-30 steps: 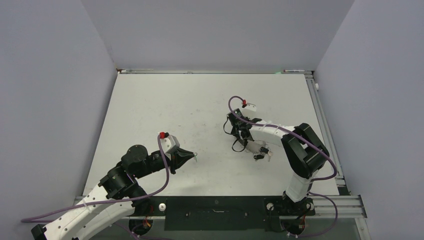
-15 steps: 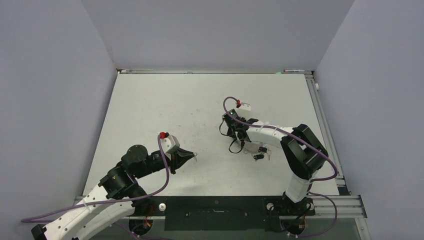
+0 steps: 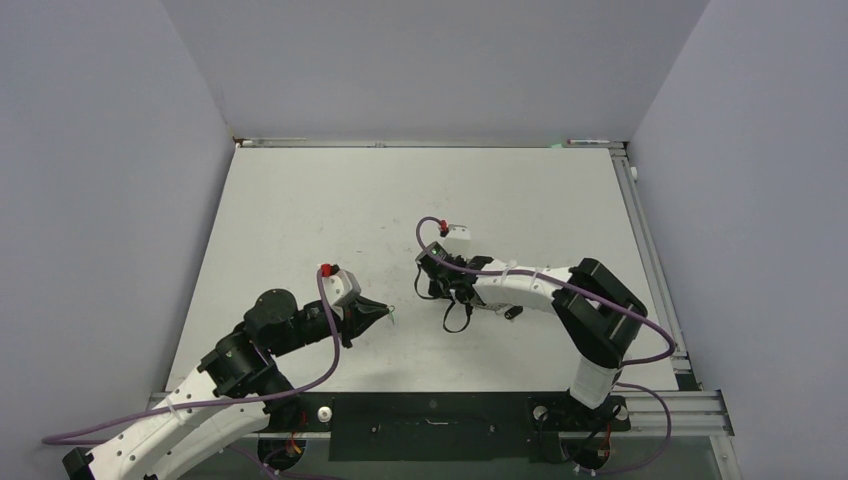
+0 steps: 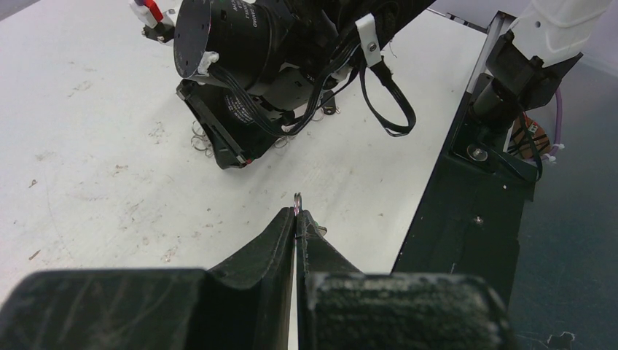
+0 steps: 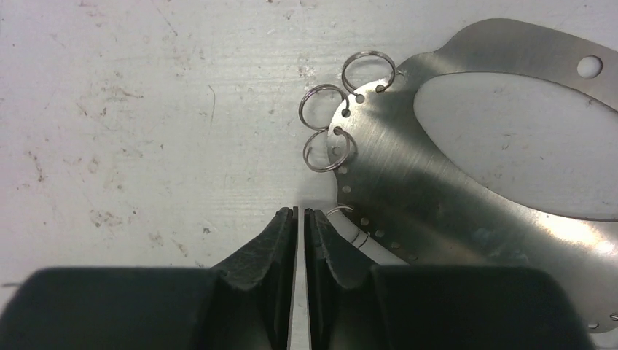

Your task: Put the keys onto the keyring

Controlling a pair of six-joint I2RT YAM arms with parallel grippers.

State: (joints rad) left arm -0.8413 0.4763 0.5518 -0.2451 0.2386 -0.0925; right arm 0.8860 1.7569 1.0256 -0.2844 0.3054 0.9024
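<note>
My left gripper (image 4: 297,213) is shut on a small wire ring. The ring (image 4: 297,197) sticks out past its fingertips. My right gripper (image 5: 300,211) is shut with nothing between the fingers, tips down at the table. Just right of it lies the keyring (image 5: 408,175). It shows as a flat metal loop with an oval opening and small holes along its edge. At least four small split rings (image 5: 321,106) hang from those holes. A dark-headed key (image 3: 511,312) lies on the table right of the right wrist (image 3: 445,275). Other keys are hidden.
The right arm's wrist and black cable loop (image 4: 390,109) fill the space just ahead of the left gripper. The black base rail (image 3: 430,412) runs along the near table edge. Grey walls close in the left, back and right sides.
My right arm has swung left and nearer, towards the left gripper. The dark-headed key did not move left with it. The left arm has not moved.
</note>
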